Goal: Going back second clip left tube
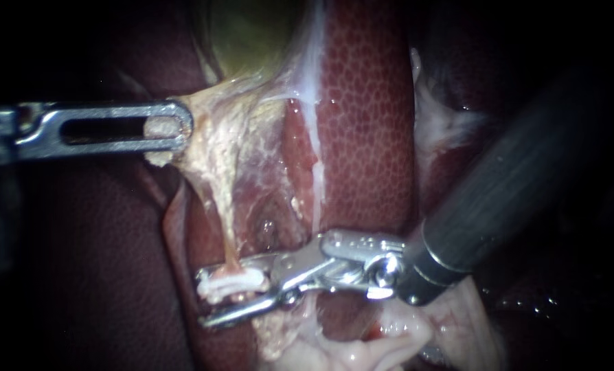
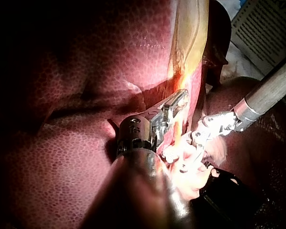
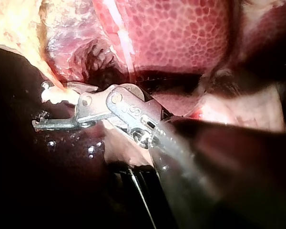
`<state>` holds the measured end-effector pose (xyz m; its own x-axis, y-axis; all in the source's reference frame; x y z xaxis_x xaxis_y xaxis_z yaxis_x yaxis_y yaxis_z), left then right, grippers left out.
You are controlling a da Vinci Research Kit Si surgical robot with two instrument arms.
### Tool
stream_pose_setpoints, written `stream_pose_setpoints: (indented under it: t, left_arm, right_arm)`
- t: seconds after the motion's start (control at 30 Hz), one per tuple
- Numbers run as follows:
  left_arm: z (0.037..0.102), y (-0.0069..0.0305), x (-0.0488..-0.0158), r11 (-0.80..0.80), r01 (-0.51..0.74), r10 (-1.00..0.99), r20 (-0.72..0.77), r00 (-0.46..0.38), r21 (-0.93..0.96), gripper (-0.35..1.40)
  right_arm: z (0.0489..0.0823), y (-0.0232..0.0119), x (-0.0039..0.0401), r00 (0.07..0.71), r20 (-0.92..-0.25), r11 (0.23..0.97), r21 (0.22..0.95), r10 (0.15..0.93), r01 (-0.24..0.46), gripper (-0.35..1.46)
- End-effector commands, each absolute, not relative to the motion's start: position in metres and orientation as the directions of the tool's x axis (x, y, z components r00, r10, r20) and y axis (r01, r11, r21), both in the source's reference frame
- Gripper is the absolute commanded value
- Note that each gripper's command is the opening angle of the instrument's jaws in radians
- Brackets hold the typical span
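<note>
Two instruments in view. My left instrument (image 1: 176, 128) comes in level, its claw closed on pale tissue (image 1: 211, 117) just below the gallbladder (image 1: 252, 34), with the tissue drawn taut. From that hold a thin tube (image 1: 226, 230) runs down across the liver (image 1: 369, 124). White clip (image 1: 230, 280) sits across the tube's lower end, pinched around it. My right instrument (image 1: 204, 297) has its claw open, with a gap showing. The clip lies between the two halves, against the upper one and clear of the lower.
</note>
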<state>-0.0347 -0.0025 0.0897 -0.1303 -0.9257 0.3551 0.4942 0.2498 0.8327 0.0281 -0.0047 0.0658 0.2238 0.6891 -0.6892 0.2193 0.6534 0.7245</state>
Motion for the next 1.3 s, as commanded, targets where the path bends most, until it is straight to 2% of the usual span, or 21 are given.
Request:
stream_pose_setpoints:
  t: [0.03, 0.43, 0.63, 1.0, 1.3]
  left_arm:
    - [0.0897, -0.0025, -0.0347, 0.250, 0.494, -0.926, 0.355, -0.130, 0.833, -0.35]
    - [0.0897, -0.0025, -0.0347, 0.250, 0.494, -0.926, 0.355, -0.130, 0.833, -0.35]
    - [0.0896, -0.0026, -0.0345, 0.250, 0.494, -0.926, 0.355, -0.130, 0.833, -0.35]
    - [0.0899, -0.0024, -0.0346, 0.251, 0.493, -0.926, 0.355, -0.130, 0.833, -0.35]
    - [0.0901, -0.0025, -0.0348, 0.251, 0.494, -0.925, 0.356, -0.130, 0.832, -0.35]
  right_arm:
    - [0.0658, -0.0042, 0.0280, 0.216, -0.695, 0.664, 0.719, 0.685, 0.207, 0.60]
    - [0.0656, -0.0011, 0.0242, 0.200, -0.717, 0.696, 0.696, 0.667, 0.175, 0.60]
    - [0.0644, -0.0004, 0.0205, 0.196, -0.732, 0.710, 0.681, 0.653, 0.178, 0.60]
    - [0.0590, 0.0038, 0.0113, 0.186, -0.762, 0.750, 0.646, 0.621, 0.143, 0.60]
    - [0.0539, 0.0057, 0.0077, 0.204, -0.783, 0.775, 0.617, 0.588, 0.135, 0.60]
